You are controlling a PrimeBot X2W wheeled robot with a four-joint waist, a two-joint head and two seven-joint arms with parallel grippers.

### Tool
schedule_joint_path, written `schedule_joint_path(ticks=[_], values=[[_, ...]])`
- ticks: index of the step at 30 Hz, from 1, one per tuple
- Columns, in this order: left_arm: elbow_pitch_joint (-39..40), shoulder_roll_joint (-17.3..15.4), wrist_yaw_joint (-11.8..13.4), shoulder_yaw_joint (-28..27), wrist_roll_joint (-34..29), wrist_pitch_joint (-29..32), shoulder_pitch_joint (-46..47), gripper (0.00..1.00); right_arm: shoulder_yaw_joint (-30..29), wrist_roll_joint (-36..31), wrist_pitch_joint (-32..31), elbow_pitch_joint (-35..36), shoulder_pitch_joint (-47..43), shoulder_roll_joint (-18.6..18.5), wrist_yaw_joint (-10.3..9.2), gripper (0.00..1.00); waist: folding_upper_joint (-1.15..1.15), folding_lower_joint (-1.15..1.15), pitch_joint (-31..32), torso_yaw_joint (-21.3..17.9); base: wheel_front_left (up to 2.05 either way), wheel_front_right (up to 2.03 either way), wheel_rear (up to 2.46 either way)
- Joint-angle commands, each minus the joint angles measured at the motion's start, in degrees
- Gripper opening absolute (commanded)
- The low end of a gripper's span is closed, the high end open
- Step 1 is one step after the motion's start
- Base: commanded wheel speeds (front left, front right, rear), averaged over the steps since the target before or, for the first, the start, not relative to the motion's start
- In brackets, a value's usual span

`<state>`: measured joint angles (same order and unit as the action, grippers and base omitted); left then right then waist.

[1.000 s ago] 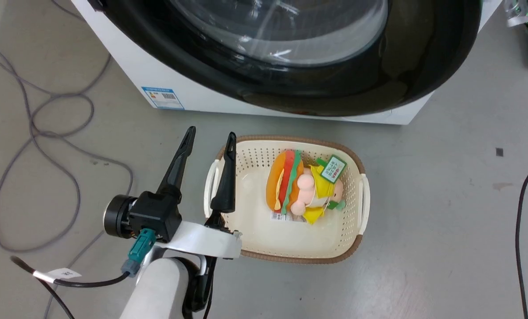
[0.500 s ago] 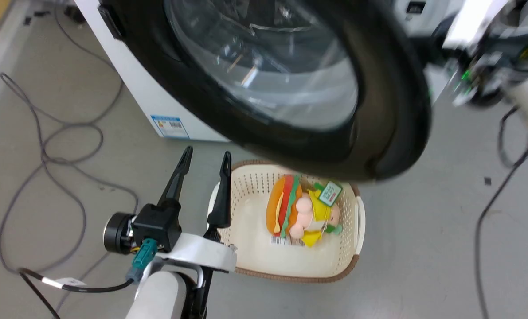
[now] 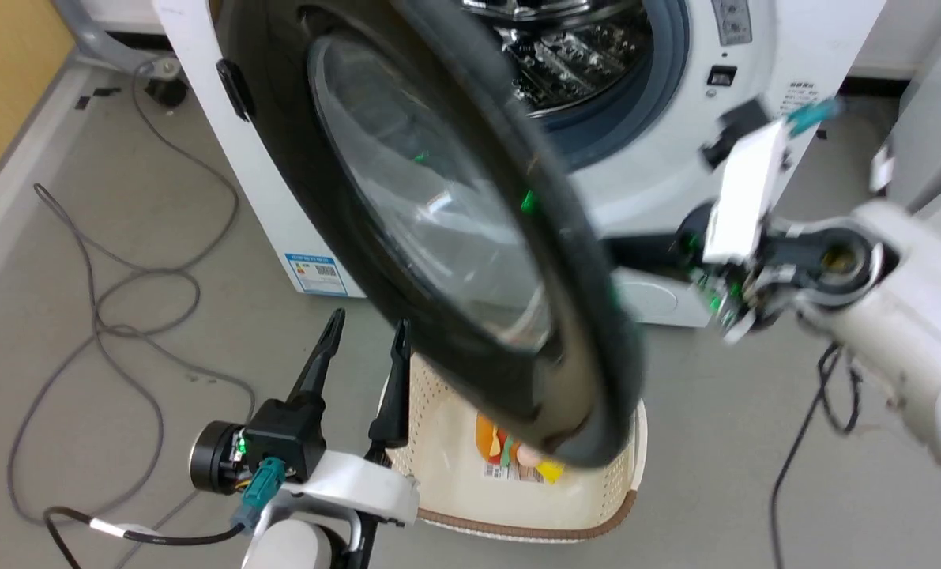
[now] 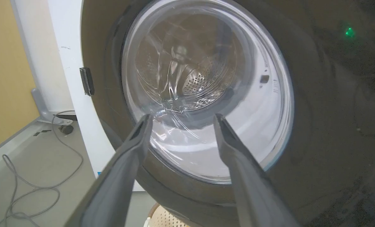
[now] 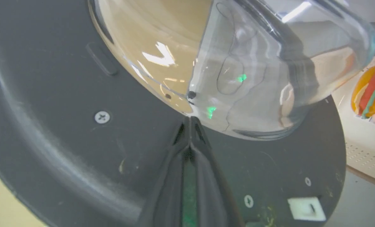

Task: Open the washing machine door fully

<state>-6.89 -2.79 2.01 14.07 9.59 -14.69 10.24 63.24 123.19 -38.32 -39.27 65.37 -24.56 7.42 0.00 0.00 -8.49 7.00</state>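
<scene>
Head view, washing machine door (image 3: 430,221) swung wider, drum (image 3: 573,55) now exposed

Washing machine door (image 3: 430,213) stands out before the washing machine (image 3: 652,182), hinged at its left. Basket (image 3: 454,494) on floor (image 3: 715,442) under door's lower edge; left gripper (image 3: 369,320) just left of basket.

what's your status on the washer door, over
Left gripper open, holding nothing. Right gripper shut, tips on the washing machine door inner face. Door about half open. Basket below its lower edge, may snag.
</scene>
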Motion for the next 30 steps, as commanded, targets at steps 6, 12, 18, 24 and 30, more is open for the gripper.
schedule_joint_path(ticks=[6, 12, 18, 24, 30], values=[[-0.92, -0.09, -0.20, -0.52, -0.16, -0.30, -1.82, 1.00, 3.66, 3.67, 3.88, 11.75, -5.48, -2.30, 0.07, 0.00, 0.00, 0.00, 1.39, 0.23, 0.00, 0.00, 0.00], [-1.76, -0.09, -0.43, -0.64, 0.14, -0.30, -2.19, 1.00, 7.86, 6.70, 8.32, 21.03, -7.60, -4.94, 0.07, 0.00, 0.00, 0.00, 2.06, 0.72, 0.00, 0.00, 0.00], [-2.23, -0.09, -0.43, -0.68, 0.18, -0.30, -2.44, 1.00, 9.44, 7.72, 11.13, 24.76, -9.28, -4.87, 0.07, 0.00, 0.00, 0.00, 2.30, 0.74, 0.00, 0.00, 0.00], [-2.78, -0.09, -0.52, -0.76, 0.20, -0.30, -2.81, 1.00, 9.84, 8.24, 12.43, 26.09, -11.22, -3.56, 0.07, 0.00, 0.00, 0.00, 2.87, 0.80, 0.00, 0.00, 0.00], [-3.47, -0.09, -0.69, -1.06, -0.11, -0.30, -3.86, 1.00, 6.11, 6.87, 23.24, 26.73, -15.39, -3.31, 0.07, 1.00, 0.00, 0.00, 4.45, 0.71, 0.00, 0.00, 0.00]])
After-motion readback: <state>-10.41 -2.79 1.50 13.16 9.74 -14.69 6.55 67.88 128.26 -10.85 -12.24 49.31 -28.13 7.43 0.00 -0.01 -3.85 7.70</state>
